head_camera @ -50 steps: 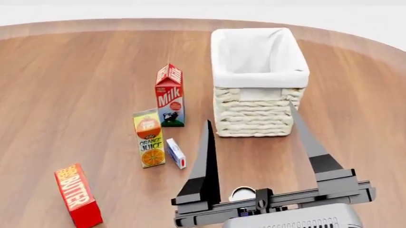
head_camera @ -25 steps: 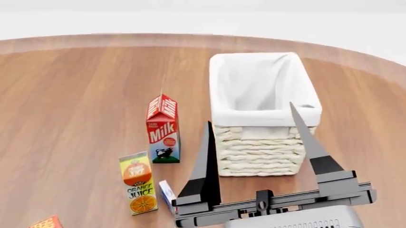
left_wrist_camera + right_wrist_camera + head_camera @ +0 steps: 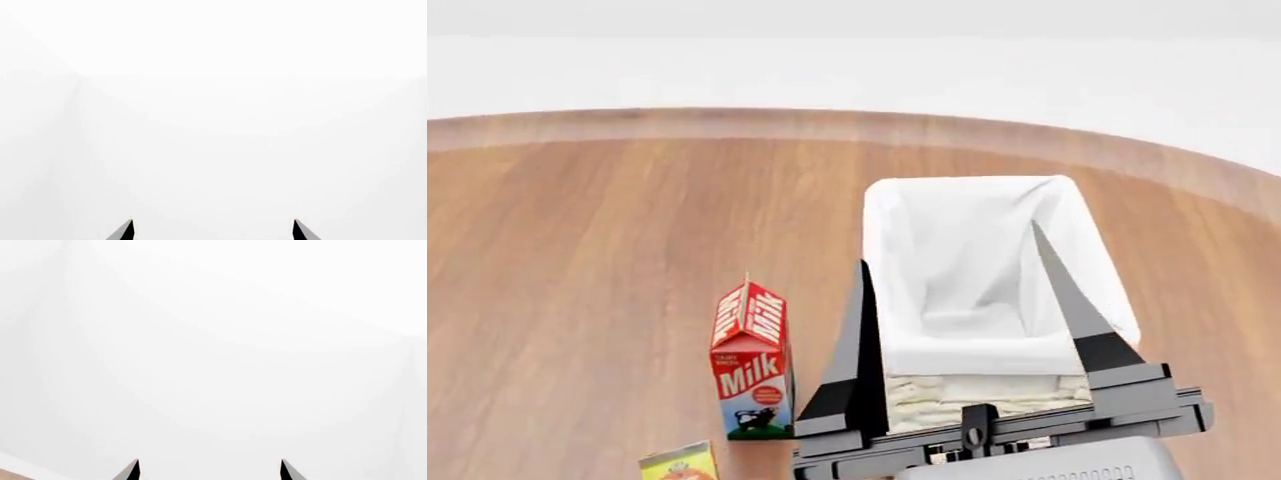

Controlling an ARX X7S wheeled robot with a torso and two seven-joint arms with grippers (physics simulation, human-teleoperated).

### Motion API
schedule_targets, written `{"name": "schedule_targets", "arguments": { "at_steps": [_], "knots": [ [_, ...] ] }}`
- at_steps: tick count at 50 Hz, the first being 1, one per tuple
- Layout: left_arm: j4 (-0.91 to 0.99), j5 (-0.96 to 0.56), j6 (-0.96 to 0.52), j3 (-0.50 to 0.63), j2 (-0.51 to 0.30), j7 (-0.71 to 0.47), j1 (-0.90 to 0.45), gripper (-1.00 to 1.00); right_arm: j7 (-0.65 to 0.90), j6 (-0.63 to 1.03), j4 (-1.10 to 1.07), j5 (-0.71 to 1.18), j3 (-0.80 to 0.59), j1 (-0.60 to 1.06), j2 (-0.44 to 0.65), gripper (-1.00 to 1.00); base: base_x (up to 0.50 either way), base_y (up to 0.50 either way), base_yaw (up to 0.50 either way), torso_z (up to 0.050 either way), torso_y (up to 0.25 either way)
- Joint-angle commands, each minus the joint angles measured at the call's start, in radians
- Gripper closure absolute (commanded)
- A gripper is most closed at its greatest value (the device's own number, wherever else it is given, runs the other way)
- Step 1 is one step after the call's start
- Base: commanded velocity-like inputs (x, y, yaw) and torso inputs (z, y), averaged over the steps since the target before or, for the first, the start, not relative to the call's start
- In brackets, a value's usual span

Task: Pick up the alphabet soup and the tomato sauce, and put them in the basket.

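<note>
The cream wicker basket (image 3: 974, 352) with its white cloth liner stands on the wooden table, right of centre in the head view. The alphabet soup and the tomato sauce are out of view. One open, empty gripper (image 3: 948, 250) rises at the bottom of the head view in front of the basket; I cannot tell which arm it belongs to. In the left wrist view my left gripper (image 3: 213, 220) is open, with only white background between its tips. In the right wrist view my right gripper (image 3: 209, 460) is open too, also against white.
A red-and-white milk carton (image 3: 747, 365) stands left of the basket. The top of an orange juice carton (image 3: 681, 465) shows at the bottom edge. The round wooden table (image 3: 587, 250) ends in a curved far edge, with a white wall behind.
The head view has tilted upward: basket, milk and juice slid down the picture. The butter box, small box and silver can top have left view. The gripper kept its place in the picture.
</note>
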Motion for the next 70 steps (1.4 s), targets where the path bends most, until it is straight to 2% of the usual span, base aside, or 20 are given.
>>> {"name": "schedule_targets", "arguments": {
  "at_steps": [1,18,25,27,30,33,35,36,37,38,40,42,44,46,48,54,62,65,69,70],
  "knots": [
    [0.004,-0.003,0.003,0.004,-0.009,-0.008,0.007,-1.00,0.006,0.003,-0.004,0.002,-0.005,-0.005,0.004,-1.00,0.43,0.00,0.00,0.000,0.000],
    [-0.002,0.001,0.016,0.018,-0.018,-0.017,0.012,-1.00,0.016,0.009,0.002,0.000,-0.014,-0.007,0.009,-1.00,0.43,0.00,0.00,0.000,0.001],
    [-0.009,0.005,0.022,0.027,-0.020,-0.021,0.011,-1.00,0.016,0.029,-0.021,0.022,-0.005,-0.011,0.000,-1.00,0.04,0.00,0.00,0.000,0.000],
    [-0.013,0.007,0.021,0.033,-0.020,-0.021,0.009,-1.00,-0.016,0.084,-0.057,0.108,0.032,-0.004,-0.022,-1.00,0.00,0.00,0.00,0.000,0.000],
    [-0.015,0.002,0.018,0.031,-0.022,-0.024,0.004,-1.00,-0.051,0.255,-0.133,0.223,0.104,0.034,-0.062,-1.00,0.00,0.00,0.00,0.000,0.000],
    [-0.017,0.003,0.019,0.033,-0.024,-0.026,0.005,-1.00,-0.076,0.544,-0.219,0.350,0.193,0.109,-0.108,-1.00,0.00,0.00,0.00,0.000,0.000],
    [-0.012,0.000,0.018,0.031,-0.025,-0.028,0.006,-1.00,-0.084,0.762,-0.283,0.445,0.302,0.174,-0.174,-1.00,0.00,0.00,0.00,0.000,0.000],
    [-0.013,0.004,0.017,0.034,-0.026,-0.029,0.005,-1.00,-0.052,0.900,-0.305,0.566,0.393,0.224,-0.200,-1.00,0.00,0.00,0.00,0.000,0.000],
    [-0.013,0.002,0.016,0.034,-0.026,-0.030,0.005,-1.00,0.009,0.923,-0.305,0.655,0.407,0.225,-0.171,-1.00,0.00,0.00,0.00,0.000,0.000],
    [-0.014,0.007,0.017,0.040,-0.026,-0.030,0.005,-1.00,0.137,1.060,-0.305,0.805,0.492,0.286,-0.162,-1.00,0.00,0.00,0.00,0.000,0.000],
    [-0.013,0.009,0.015,0.047,-0.026,-0.031,0.002,-1.00,0.323,1.213,-0.292,1.105,0.624,0.323,-0.175,-1.00,0.00,0.00,0.00,0.000,0.000],
    [-0.004,0.007,0.007,0.050,-0.028,-0.033,-0.001,-1.00,0.618,1.212,-0.170,1.405,0.669,0.303,-0.131,-1.00,0.00,0.00,0.00,0.000,0.000],
    [-0.003,0.005,0.008,0.049,-0.029,-0.034,-0.001,-1.00,0.870,1.191,-0.097,1.705,0.628,0.273,-0.077,-1.00,0.00,0.00,0.00,0.000,0.000],
    [-0.004,0.008,0.012,0.052,-0.031,-0.034,0.005,-1.00,0.990,1.146,-0.059,1.932,0.587,0.249,-0.030,-1.00,0.00,0.00,0.00,0.000,0.000],
    [-0.002,0.011,0.013,0.056,-0.032,-0.035,0.008,-1.00,1.046,1.134,-0.042,1.987,0.544,0.225,0.006,-1.00,0.00,0.00,0.00,0.000,0.000],
    [-0.001,0.015,0.012,0.066,-0.036,-0.037,0.007,-1.00,1.030,1.145,-0.024,1.958,0.538,0.014,-0.005,-1.00,0.00,0.00,0.00,0.000,0.000],
    [0.005,0.021,0.006,0.087,-0.038,-0.041,0.005,-1.00,1.055,1.084,-0.042,2.007,0.550,-0.157,-0.013,-1.00,0.00,0.00,0.00,0.000,0.000],
    [0.009,0.016,0.002,0.082,-0.041,-0.045,0.005,-1.00,0.925,1.129,-0.069,1.884,0.584,-0.228,-0.053,-1.00,0.00,0.00,0.00,0.000,0.000],
    [0.014,0.022,0.000,0.091,-0.042,-0.049,0.007,-1.00,0.870,1.134,-0.088,1.825,0.590,-0.284,-0.060,-1.00,0.00,0.00,0.00,0.000,0.000],
    [0.013,0.025,0.001,0.095,-0.042,-0.050,0.005,-1.00,0.942,1.124,-0.074,1.882,0.566,-0.290,-0.034,-1.00,0.00,0.00,0.00,0.000,0.000]
  ]
}}
